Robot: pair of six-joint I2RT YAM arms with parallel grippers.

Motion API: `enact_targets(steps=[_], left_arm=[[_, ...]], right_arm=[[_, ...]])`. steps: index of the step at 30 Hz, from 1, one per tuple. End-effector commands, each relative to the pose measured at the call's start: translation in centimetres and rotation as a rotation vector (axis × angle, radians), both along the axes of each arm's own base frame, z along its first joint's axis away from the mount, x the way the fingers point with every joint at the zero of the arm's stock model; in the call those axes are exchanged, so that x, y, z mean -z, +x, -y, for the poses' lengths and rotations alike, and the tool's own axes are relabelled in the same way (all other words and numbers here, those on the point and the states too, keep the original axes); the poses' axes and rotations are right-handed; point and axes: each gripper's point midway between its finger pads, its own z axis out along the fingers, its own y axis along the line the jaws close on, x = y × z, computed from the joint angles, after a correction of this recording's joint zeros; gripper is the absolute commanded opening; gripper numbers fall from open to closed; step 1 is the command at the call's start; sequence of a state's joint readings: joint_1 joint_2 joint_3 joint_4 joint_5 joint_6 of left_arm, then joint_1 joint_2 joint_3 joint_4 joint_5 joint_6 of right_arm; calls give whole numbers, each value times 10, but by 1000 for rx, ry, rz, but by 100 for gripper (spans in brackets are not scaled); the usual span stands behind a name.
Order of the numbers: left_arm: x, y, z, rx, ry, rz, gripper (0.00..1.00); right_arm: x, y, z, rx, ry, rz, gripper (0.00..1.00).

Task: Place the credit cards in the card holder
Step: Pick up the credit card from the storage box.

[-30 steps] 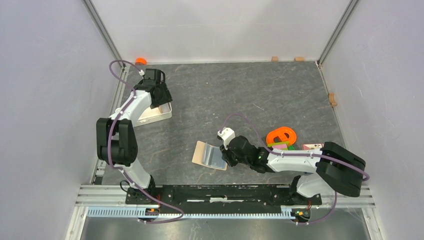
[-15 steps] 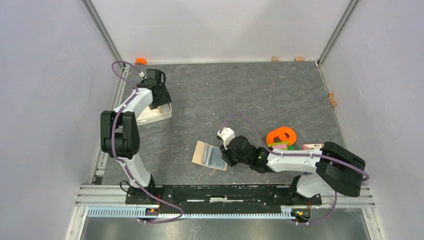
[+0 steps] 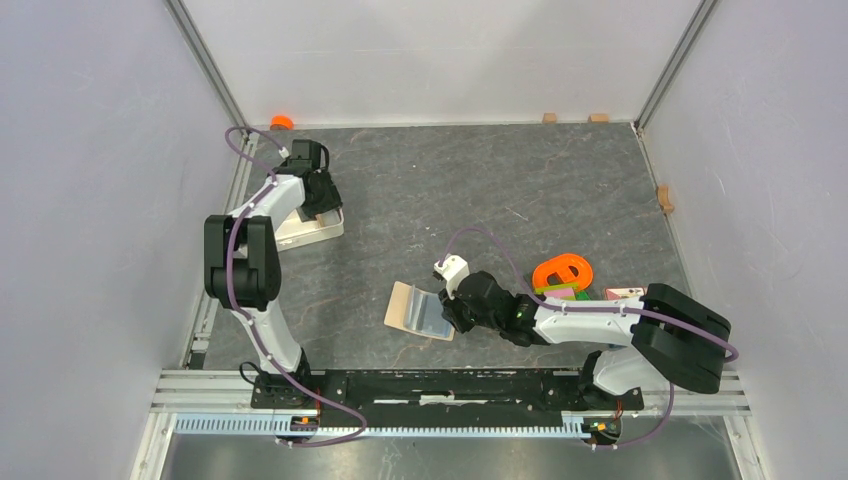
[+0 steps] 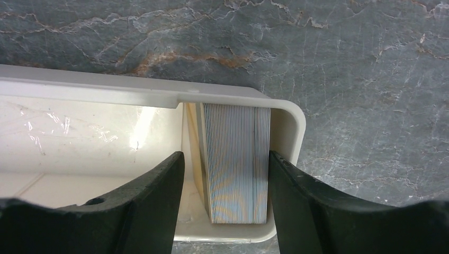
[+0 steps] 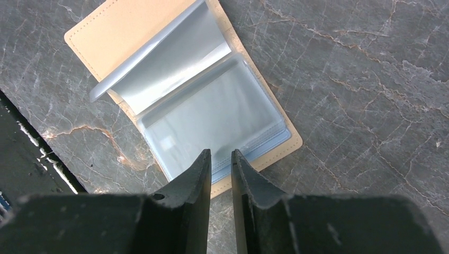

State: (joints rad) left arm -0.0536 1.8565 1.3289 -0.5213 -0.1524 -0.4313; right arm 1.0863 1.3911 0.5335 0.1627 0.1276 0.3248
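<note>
Overhead, my left claw (image 3: 320, 202) hides the credit cards (image 4: 235, 164), wrist camera gives me only their edges, faces unseen, white tray (image 4: 106, 93) cut off at left, right claw (image 5: 219, 154) tips covering the near edge of the card holder (image 5: 122, 32), grip there unclear to me

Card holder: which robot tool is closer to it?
Right. The right tool is over one edge of the card holder. The left tool is far away at the white tray, straddling a stack of cards.
</note>
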Motion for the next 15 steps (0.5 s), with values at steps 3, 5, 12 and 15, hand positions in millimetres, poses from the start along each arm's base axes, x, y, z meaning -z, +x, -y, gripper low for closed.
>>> enact_targets(steps=[3,5,12,15], left_arm=[[-12,16,2,76,2,48,65],[-14,14,-4,62,32,46,64],[-6,9,-13,60,84,-8,63],[-2,6,-19,52,113,-32,63]], right_arm=[[-3,0,-7,-16,27,5,25],[-4,-1,-7,-17,30,5,25],[-6,-2,-8,-17,44,0,24],[-7,-3,-8,-17,48,-1,24]])
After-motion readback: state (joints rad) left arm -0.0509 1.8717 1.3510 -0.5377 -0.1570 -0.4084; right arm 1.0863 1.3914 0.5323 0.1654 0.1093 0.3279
